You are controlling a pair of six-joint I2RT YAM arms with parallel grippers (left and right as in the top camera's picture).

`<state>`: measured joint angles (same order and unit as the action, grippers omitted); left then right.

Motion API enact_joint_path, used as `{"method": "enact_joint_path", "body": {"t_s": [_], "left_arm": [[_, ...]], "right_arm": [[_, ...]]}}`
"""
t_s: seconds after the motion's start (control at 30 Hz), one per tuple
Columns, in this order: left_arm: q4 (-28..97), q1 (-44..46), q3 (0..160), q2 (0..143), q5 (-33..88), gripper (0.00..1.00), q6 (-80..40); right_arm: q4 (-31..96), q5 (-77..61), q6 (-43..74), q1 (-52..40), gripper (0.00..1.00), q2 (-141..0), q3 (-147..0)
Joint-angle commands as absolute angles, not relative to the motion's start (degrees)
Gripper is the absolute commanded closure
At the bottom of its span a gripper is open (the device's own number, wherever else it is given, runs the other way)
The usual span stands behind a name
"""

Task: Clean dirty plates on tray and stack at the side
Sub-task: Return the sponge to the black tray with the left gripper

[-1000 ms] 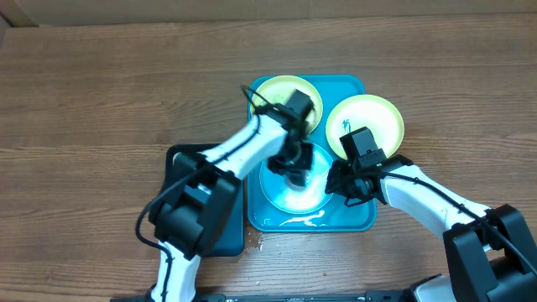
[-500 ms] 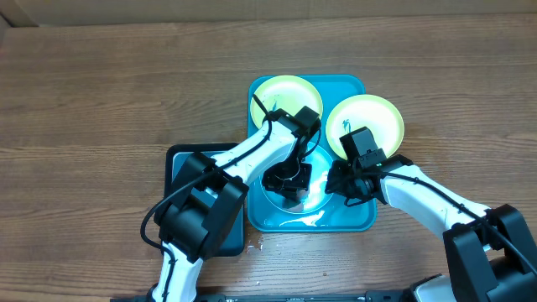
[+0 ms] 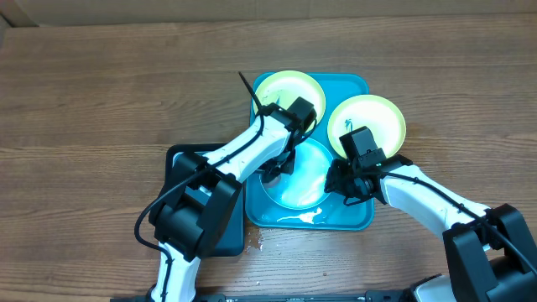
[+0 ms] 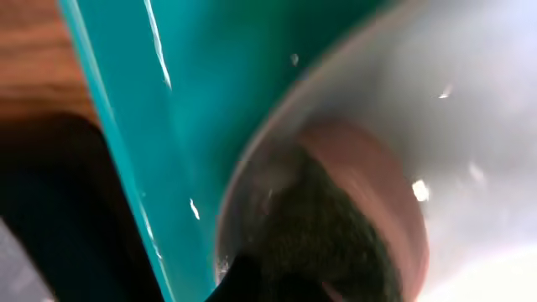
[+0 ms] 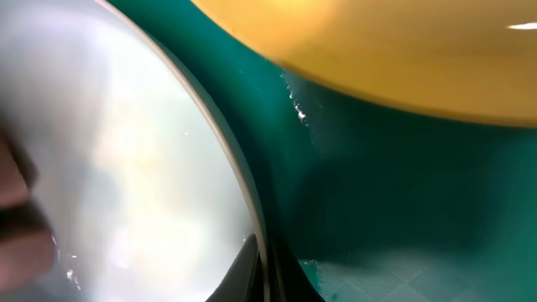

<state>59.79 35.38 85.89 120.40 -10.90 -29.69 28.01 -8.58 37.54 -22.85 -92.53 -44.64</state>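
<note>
The turquoise tray (image 3: 352, 214) holds three plates. A yellow-green plate (image 3: 285, 85) lies at its back left, and another (image 3: 369, 119) lies over its right rim. A pale blue plate (image 3: 309, 180) lies at the front middle. My left gripper (image 3: 275, 169) is shut on a dark green and pink sponge (image 4: 336, 226), pressed on this plate's left side (image 4: 478, 92). My right gripper (image 3: 339, 186) is shut on the plate's right rim (image 5: 258, 226), one finger on each side of it. The plate's face fills the left of the right wrist view (image 5: 109, 151).
A dark rectangular basin (image 3: 178, 161) stands against the tray's left side, under my left arm. It shows dark in the left wrist view (image 4: 50, 210). A small wet patch lies on the wooden table (image 3: 101, 84) at the tray's front left corner.
My left gripper has slid the sponge from the middle of the pale blue plate towards its left edge. My right gripper has kept its hold on the rim.
</note>
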Motion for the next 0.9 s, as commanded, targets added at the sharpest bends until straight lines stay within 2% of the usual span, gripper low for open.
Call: {"method": "enact_joint_path", "body": {"t_s": [0.0, 0.1, 0.2, 0.37, 0.47, 0.63, 0.87], "left_arm": [[60.66, 32.1, 85.36, 122.21, -25.45, 0.96, -31.68], [60.14, 31.88, 86.06, 121.67, -24.18, 0.96, -32.8], [57.6, 31.59, 86.52, 121.64, -17.3, 0.96, -32.32], [48.95, 31.62, 86.17, 122.02, 8.19, 0.96, -29.47], [43.68, 33.08, 85.89, 122.74, 16.86, 0.95, -29.36], [40.18, 36.21, 85.89, 125.34, 22.74, 0.96, -29.36], [43.62, 36.25, 85.97, 125.54, 25.65, 0.95, -29.34]], "right_arm": [[29.41, -2.15, 37.74, -21.87, 0.96, -93.89, -43.57], [29.43, -2.15, 37.74, -21.87, 0.96, -93.89, -43.57], [29.45, -2.13, 37.52, -21.87, 0.96, -93.89, -43.57], [29.87, -2.15, 37.5, -21.87, 0.96, -93.89, -43.57], [29.82, -2.09, 37.52, -21.87, 0.96, -93.89, -43.57], [30.04, -1.98, 37.5, -21.87, 0.96, -93.89, -43.57], [30.09, -1.98, 37.5, -21.87, 0.96, -93.89, -43.57]]}}
